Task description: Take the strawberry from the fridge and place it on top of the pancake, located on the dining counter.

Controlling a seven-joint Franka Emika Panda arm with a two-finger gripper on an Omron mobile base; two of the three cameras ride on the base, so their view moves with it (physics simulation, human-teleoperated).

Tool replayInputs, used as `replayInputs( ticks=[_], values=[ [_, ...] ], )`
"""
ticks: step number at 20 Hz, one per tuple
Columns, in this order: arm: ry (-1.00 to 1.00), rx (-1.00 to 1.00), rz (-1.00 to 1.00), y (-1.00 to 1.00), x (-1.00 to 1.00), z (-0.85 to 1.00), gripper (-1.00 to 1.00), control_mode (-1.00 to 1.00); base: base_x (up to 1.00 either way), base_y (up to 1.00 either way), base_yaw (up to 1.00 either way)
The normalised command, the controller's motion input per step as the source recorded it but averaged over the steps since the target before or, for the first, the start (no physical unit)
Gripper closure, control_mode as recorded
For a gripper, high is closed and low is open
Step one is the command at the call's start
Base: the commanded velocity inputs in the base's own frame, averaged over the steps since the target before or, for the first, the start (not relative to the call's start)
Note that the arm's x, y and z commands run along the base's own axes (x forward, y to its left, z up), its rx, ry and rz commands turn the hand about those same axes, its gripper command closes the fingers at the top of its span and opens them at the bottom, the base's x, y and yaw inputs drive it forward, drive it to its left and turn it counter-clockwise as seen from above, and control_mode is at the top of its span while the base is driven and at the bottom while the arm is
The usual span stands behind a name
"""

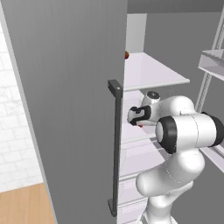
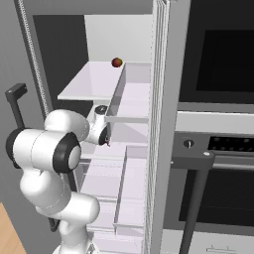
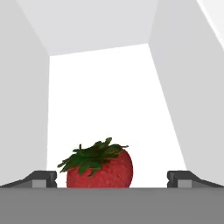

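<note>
In the hand view the strawberry [image 3: 99,168], bright red with a green leafy cap, sits on a white shelf between my gripper's [image 3: 112,179] two spread fingertips [image 3: 43,178], nearer the left one. The jaws are open, with gaps on both sides of the berry. From the base views, my gripper [image 1: 134,119] [image 2: 106,138] reaches into the open fridge [image 1: 65,87] at a middle shelf, and a sliver of red strawberry [image 1: 140,125] shows under the hand. The pancake and the dining counter are out of view.
A darker round red fruit [image 1: 127,55] [image 2: 116,62] rests at the back of the upper shelf [image 2: 94,82]. The fridge's closed left door with its dark bar handle [image 1: 115,148] stands close beside the arm. A black oven [image 2: 218,149] is to the right.
</note>
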Motion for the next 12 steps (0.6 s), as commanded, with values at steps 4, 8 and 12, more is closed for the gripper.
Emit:
replayInputs(
  ticks=[4, 8, 12],
  values=[
    [-0.03, 0.0, 0.0, 0.0, 0.0, -0.01, 1.0, -1.0, 0.0, 0.0, 0.0],
    [0.0, 0.0, 0.0, 0.0, 0.0, -0.14, 1.0, -1.0, 0.0, 0.0, 0.0],
    [-0.1, 0.0, 0.0, 0.02, 0.0, -0.13, 1.0, -1.0, 0.0, 0.0, 0.0]
  ],
)
